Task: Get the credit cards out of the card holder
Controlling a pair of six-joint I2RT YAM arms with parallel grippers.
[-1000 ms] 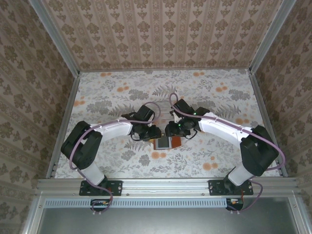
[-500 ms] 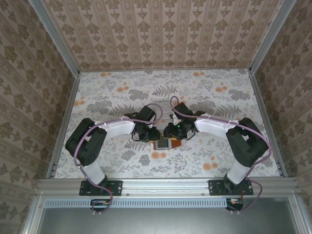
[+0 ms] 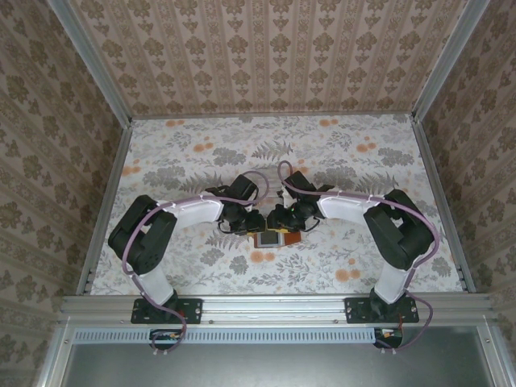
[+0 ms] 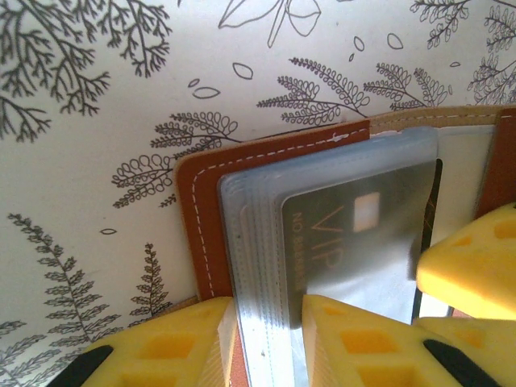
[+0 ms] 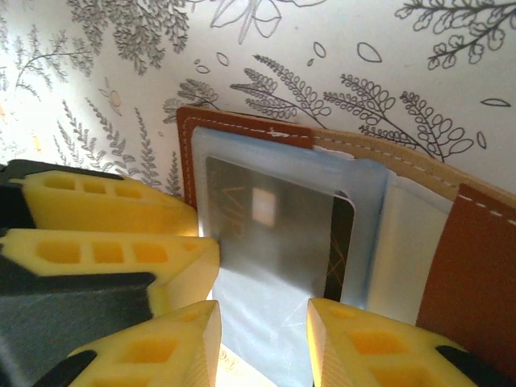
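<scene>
L gripper [image 4: 266, 313]: jaws a narrow gap apart, tips at card holder [image 4: 193, 218], pale sleeve [image 4: 250, 242] edge between them; gripping or not, can't tell. Card holder open flat on floral table [image 3: 193, 161], near centre-front. Grey "VIP" credit card [image 4: 355, 242] tucked in clear sleeve. R gripper [image 5: 262, 313]: similarly narrow, at sleeve's opposite edge; hold unclear.

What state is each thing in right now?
card holder: open, lying flat, clear sleeves showing.
credit card: inside a sleeve, not pulled out.
left gripper: jaws part open astride the sleeves' edge.
right gripper: jaws narrow astride the sleeves' other end; grip unclear.
</scene>
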